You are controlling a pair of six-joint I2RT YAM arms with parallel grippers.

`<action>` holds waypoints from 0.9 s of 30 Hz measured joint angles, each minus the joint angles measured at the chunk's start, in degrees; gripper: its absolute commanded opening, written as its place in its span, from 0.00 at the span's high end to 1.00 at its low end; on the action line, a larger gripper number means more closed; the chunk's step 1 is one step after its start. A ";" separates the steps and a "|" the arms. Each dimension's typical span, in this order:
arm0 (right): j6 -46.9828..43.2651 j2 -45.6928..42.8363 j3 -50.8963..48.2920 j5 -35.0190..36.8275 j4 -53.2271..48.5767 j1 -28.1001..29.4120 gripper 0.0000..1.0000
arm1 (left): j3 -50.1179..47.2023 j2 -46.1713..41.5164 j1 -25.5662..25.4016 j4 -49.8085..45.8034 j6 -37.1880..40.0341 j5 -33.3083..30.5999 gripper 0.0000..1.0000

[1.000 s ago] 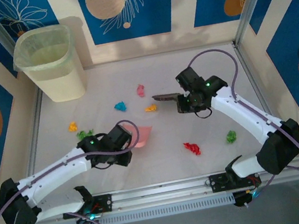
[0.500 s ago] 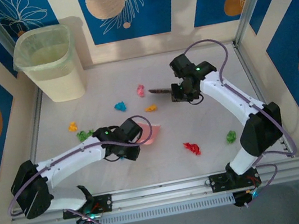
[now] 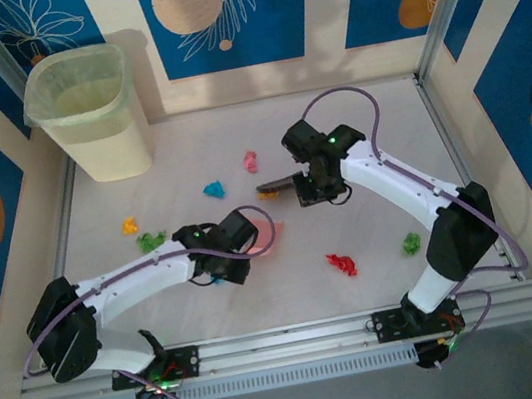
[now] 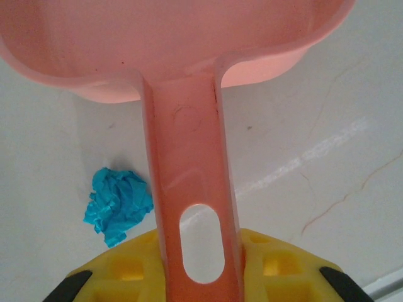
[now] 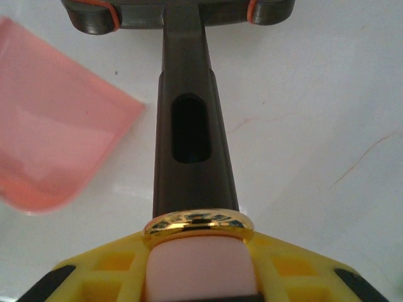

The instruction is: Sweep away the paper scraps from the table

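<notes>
Left arm: lies low, running from its base at the near left corner diagonally toward the middle of the surface [image 3: 364,113]. The left pincer [image 3: 235,237] is closed on the handle of a pink dustpan [image 3: 266,241]. In the left wrist view the handle runs straight out between the yellow fingers [image 4: 277,270], its hanging slot just beyond them, and the pan rests flat with its mouth facing away.

Right arm: rises from its base at the near right, bends at a high elbow and arches back toward the centre, wrist turned down. The right pincer [image 3: 307,191] grips the dark handle of a brush [image 3: 275,188]. The right wrist view shows the handle pointing away from the pincer, the brush head across the top, and the dustpan's lip just left of it.

The paper scraps [image 3: 341,264] lie scattered, small and crumpled:
- A pink scrap [image 3: 250,161] and a cyan scrap [image 3: 214,189] sit beyond the dustpan.
- An orange scrap [image 3: 129,224] and a green scrap [image 3: 150,241] lie just beyond the left forearm.
- A red wad and a second green wad [image 3: 412,243] lie near the right arm's elbow.
- Another cyan wad [image 4: 118,206] sits just beside the dustpan handle, close to the left pincer.

A pale bin [image 3: 90,111] stands in the far left corner.
</notes>
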 measured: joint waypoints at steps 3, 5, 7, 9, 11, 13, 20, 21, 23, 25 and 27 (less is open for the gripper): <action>0.11 -1.55 -1.16 -0.04 -0.92 1.77 1.00 | -1.27 0.11 0.00 1.73 0.00 -0.57 1.00; 0.46 -2.32 -1.79 -0.24 -1.46 2.91 1.00 | -2.23 0.22 0.00 2.86 0.00 -0.74 1.00; 0.70 -2.89 -2.36 -0.55 -1.92 4.00 1.00 | -3.04 0.24 0.00 4.13 0.00 -0.94 1.00; 1.09 -3.06 -2.62 -0.90 -2.49 5.03 1.00 | -3.96 0.24 0.00 5.70 0.00 -1.25 1.00; 1.33 -3.06 -2.82 -0.98 -2.89 5.92 1.00 | -4.96 0.24 0.00 7.30 0.02 -1.40 1.00; 1.57 -3.06 -2.93 -1.16 -3.48 6.58 1.00 | -6.08 0.24 0.00 8.72 0.07 -1.62 1.00; 2.99 -4.02 -2.93 -2.32 -5.42 8.87 1.00 | -7.96 0.24 0.00 12.15 0.48 -3.02 1.00; 3.17 -4.57 -3.02 -2.64 -5.62 9.18 1.00 | -8.28 0.24 0.00 12.74 0.48 -3.28 1.00; 3.65 -5.86 -3.43 -3.34 -5.88 9.60 1.00 | -9.07 0.24 0.00 13.88 0.52 -3.63 1.00; 4.24 -7.50 -3.80 -3.80 -6.38 9.73 1.00 | -10.05 0.24 0.00 15.06 0.92 -3.96 1.00; 5.07 -9.44 -4.31 -4.13 -6.47 9.73 1.00 | -11.04 0.24 0.00 16.22 1.38 -4.20 1.00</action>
